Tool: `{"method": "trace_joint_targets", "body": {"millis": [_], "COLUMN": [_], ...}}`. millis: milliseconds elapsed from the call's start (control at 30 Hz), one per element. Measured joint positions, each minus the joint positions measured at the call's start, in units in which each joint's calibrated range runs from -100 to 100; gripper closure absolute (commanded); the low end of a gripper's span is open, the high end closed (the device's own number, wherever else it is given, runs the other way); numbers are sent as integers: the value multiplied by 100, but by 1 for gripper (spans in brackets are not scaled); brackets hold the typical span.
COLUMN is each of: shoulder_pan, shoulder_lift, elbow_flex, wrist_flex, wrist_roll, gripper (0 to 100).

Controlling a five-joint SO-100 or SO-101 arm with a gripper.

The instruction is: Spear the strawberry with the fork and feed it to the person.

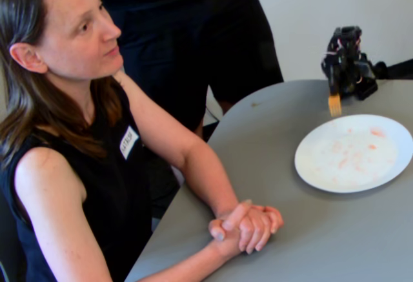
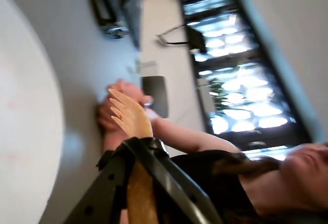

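Plate [image 1: 322, 172] with pink smears [image 1: 352, 153], beside fork [image 1: 334, 105].

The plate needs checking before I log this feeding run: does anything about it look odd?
The white plate carries only faint pink-orange smears; no strawberry shows on it. The fork, clamped in the jaws beside its far rim, has bare tines in the wrist view.

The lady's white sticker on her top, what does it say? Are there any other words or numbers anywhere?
Name tag on the person's black top, fixed view: there is dark handwriting on it, but it is too small and blurred to read.
Plate, fork, table: no words or numbers.
Wrist view: too blurred, no text shows.
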Motion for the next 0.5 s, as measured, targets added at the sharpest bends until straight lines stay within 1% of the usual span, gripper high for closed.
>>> {"method": "trace_joint_targets", "body": {"millis": [133, 167, 200, 233, 267, 400, 500], "shoulder_pan": [-42, -34, -42, -42, -42, -42, -42], "shoulder_lift": [76, 76, 76, 76, 76, 67, 67], "elbow_flex": [9, 9, 9, 9, 9, 9, 9], "wrist_flex": [884, 1193, 1759, 1948, 2377, 3192, 3320], "wrist_roll": [-21, -21, -21, -16, -16, -21, -10], "gripper": [99, 99, 99, 99, 99, 99, 98]}}
